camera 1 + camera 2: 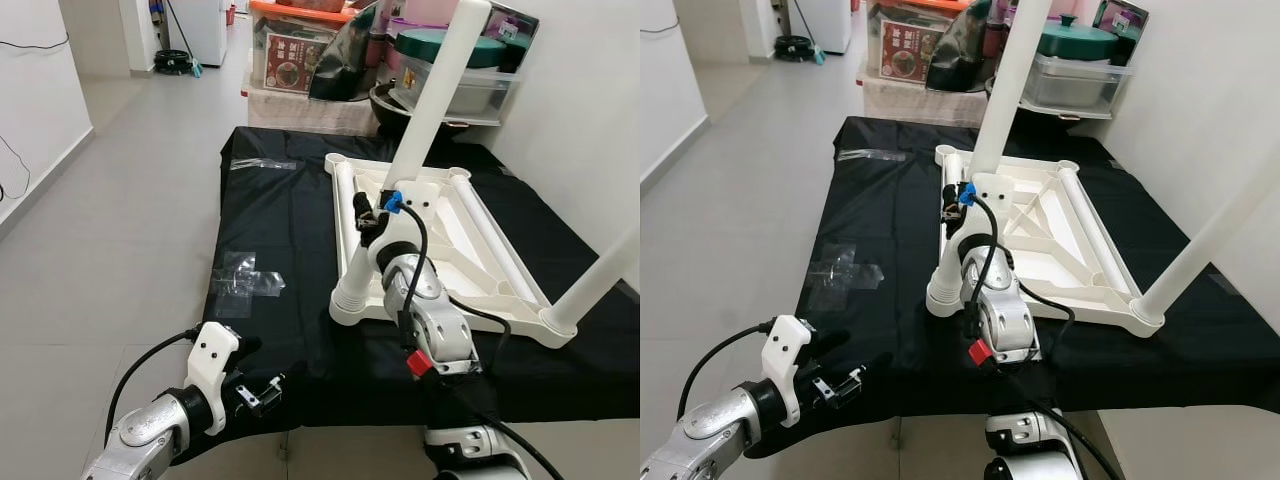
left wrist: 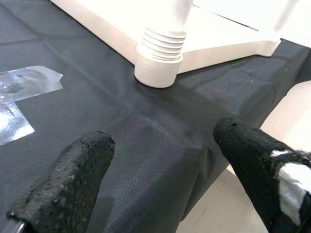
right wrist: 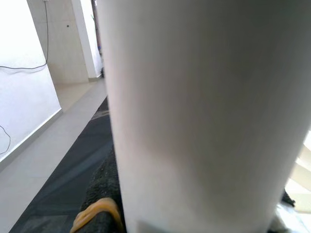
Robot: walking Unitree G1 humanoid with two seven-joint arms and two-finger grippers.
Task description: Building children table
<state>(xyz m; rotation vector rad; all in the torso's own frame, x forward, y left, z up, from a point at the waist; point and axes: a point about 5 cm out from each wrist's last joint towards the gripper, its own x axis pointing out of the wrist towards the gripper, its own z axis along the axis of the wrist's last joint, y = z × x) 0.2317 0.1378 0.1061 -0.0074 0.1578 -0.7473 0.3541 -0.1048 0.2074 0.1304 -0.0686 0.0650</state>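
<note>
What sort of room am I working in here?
Probably a home's hallway or spare room used for storage: tiled floor, stacked storage bins by the wall, and a black cloth laid down for the upturned table.

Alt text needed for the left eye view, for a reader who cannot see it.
The right claw grips a white table leg standing in a corner socket of the upturned white tabletop on a black cloth. The left claw hovers open near the cloth's front edge.

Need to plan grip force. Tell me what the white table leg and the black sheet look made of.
White table leg: probably moulded plastic, smooth, matte, with ridged threads at its base. Black sheet: seemingly thin woven fabric, with fine weave and creases.
</note>
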